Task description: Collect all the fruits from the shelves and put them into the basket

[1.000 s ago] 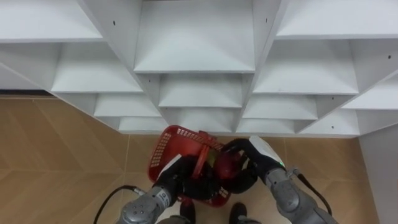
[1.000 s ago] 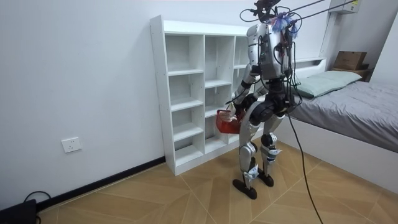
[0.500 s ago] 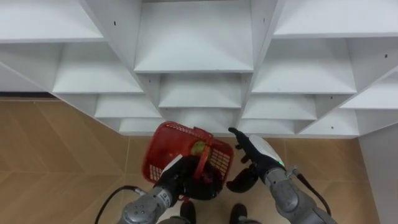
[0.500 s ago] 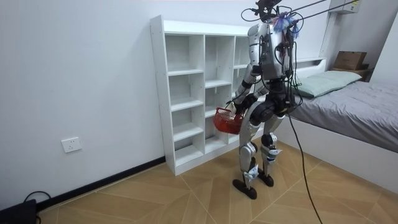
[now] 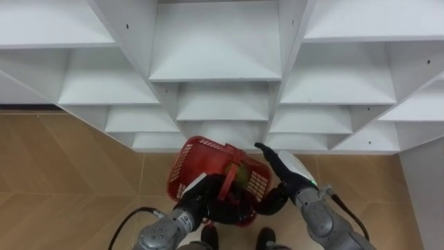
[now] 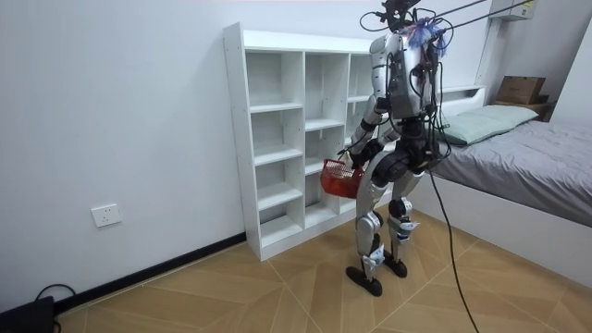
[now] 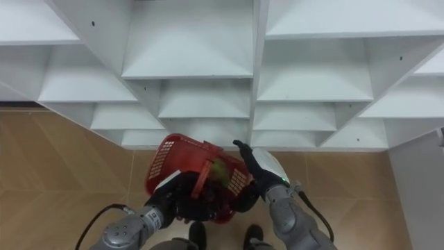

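Hanging from left hand (image 5: 202, 202): basket (image 5: 205, 151) w/ fruit (image 7: 220, 169), right hand (image 5: 280, 169) beside.

The red basket (image 5: 186, 161) is plastic, with lots of little holes in its sides. It hangs in the air, low down, just in front of the white closet (image 5: 216, 48) with its many square shelves. It tips to one side. The left hand (image 5: 198, 203) holds it by the handle (image 5: 229, 182), which stands up across the top. A round fruit (image 5: 241, 175) lies inside, and it looks green and yellow.
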